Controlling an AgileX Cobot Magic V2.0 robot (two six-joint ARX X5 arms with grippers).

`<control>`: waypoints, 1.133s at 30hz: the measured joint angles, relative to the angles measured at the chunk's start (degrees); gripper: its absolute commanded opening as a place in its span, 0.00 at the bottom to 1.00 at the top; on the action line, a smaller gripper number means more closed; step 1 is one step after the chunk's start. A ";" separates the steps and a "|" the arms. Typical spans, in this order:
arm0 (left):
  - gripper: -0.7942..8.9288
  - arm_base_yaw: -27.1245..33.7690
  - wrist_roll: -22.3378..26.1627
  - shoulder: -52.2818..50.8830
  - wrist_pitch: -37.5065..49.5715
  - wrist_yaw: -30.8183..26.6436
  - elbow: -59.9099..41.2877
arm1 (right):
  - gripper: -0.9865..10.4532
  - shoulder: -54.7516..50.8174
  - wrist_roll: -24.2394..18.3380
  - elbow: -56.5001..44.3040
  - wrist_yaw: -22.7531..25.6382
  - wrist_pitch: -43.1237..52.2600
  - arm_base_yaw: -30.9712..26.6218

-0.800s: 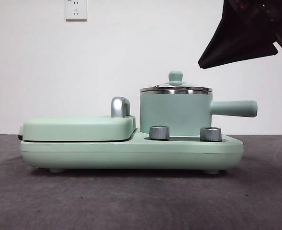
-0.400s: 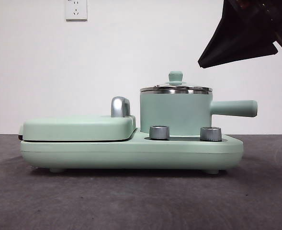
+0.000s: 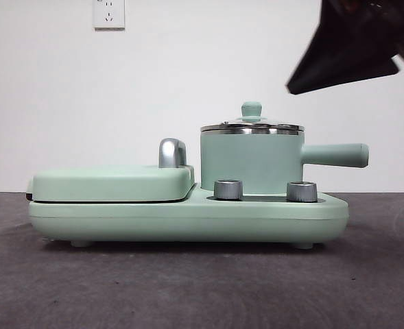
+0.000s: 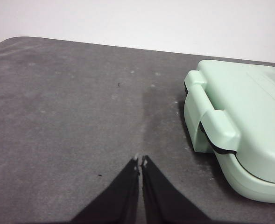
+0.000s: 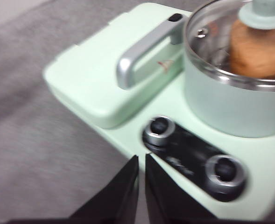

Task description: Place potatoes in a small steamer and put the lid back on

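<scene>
**A:** What changed over the last second?

**B:** Barely anything. The right tool (image 5: 141,161) was clenched on nothing, hanging above the dial panel in front of the small steamer (image 3: 251,163). In the front view its dark arm sat at the top right corner and only nudged slightly higher versus a second earlier, with some motion blur. Nothing on the appliance shifted.

**A:** Where was the load?

**B:** The potato was inside the small steamer, visible through the glass in the right wrist view. The lid (image 3: 252,123) sat flat on the steel rim, knob centred.

**A:** Left side?

**B:** The left tool (image 4: 140,162) was clenched too, empty, low over bare tabletop (image 4: 67,112) beside the end of the griddle (image 4: 249,121). Idle, well apart from the pot.

**A:** So the task?

**B:** My read: both steps looked finished, potato in and lid seated. The right arm's small lift looked like a retreat, not a new approach. Nothing left to grasp that I could see.
</scene>
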 measured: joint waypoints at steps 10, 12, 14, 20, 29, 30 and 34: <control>0.09 0.00 0.00 0.00 0.02 0.00 0.00 | 0.10 -30.18 -7.89 -24.52 5.99 16.15 -15.50; 0.09 0.00 0.00 0.00 0.02 0.00 0.00 | 0.10 -36.11 -7.93 -28.79 6.75 16.00 -18.99; 0.09 0.00 0.00 0.00 0.00 0.00 0.00 | 0.10 -41.29 -7.93 -32.09 7.04 15.87 -22.40; 0.09 0.00 0.00 0.00 0.00 0.00 0.00 | 0.10 -51.56 -7.89 -34.05 6.88 11.54 -29.44; 0.09 0.00 0.00 0.00 0.02 0.00 0.00 | 0.10 -51.45 -6.49 -34.05 6.62 11.28 -32.11; 0.09 0.00 0.00 0.00 0.02 0.00 0.00 | 0.10 -51.45 -6.45 -34.05 6.62 11.37 -32.11; 0.09 0.00 0.00 0.00 0.02 0.00 0.00 | 0.10 -51.45 -6.34 -34.05 6.62 11.69 -32.11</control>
